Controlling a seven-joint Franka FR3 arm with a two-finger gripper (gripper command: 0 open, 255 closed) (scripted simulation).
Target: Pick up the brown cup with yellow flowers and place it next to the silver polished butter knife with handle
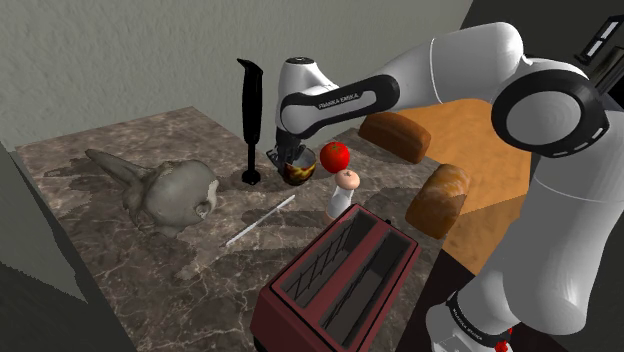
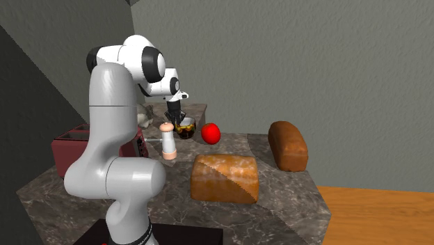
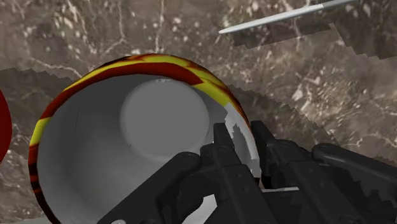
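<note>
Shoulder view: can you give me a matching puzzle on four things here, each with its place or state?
1 brown cup with yellow streaks
2 dark red toaster
3 black stick blender
4 silver butter knife

a stands upright
b lies flat on the marble counter
c gripped by the black claw
d nearest the shoulder camera

Pairs: 1-c, 2-d, 3-a, 4-b

Toaster (image 1: 345, 280), bread loaf (image 1: 438, 198), second loaf (image 1: 393, 135), red fruit (image 1: 334, 155), shaker (image 1: 343, 192), black stick blender (image 1: 251, 110), grey animal figure (image 1: 175, 190)

place: kitchen | marble counter (image 1: 150, 262) | red toaster (image 1: 340, 285) | bread loaf (image 1: 438, 200) | apple (image 1: 335, 155)
</note>
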